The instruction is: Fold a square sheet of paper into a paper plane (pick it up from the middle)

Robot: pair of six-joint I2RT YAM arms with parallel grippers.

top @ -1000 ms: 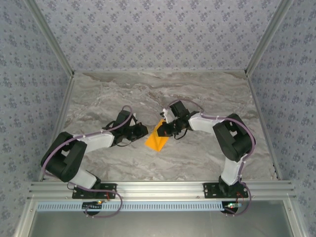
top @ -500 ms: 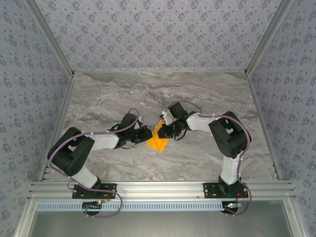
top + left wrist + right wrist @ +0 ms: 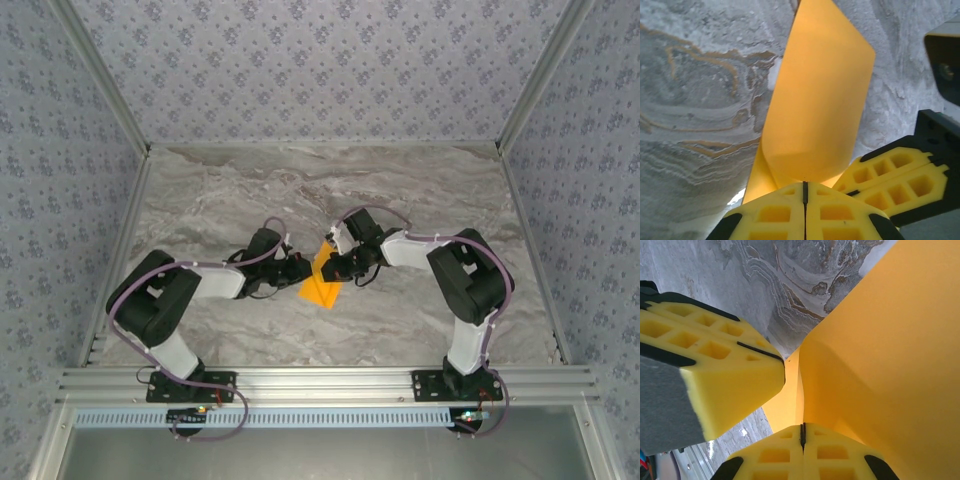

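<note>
Two black-and-white robot arms reach inward over a grey marbled table [image 3: 220,190] and meet near its middle. The left arm stretches low across the surface. Its left gripper [image 3: 298,270] has blocky yellow fingers [image 3: 770,215] pressed fully together, nipping the left edge of a thin bright-orange paper sheet [image 3: 320,283].

The sheet sits just in front of the table's centre, between the two grippers. It is folded into a smaller pointed shape whose lower tip points toward the arm bases. From the left wrist, the paper rises out of the closed fingers as a curled flap above the marble.

The right gripper [image 3: 337,266] is likewise clamped tight on the sheet's upper right edge, and its yellow fingers [image 3: 770,457] meet on the paper. The two sets of fingertips sit just beside each other, with the paper bent between them.
</note>
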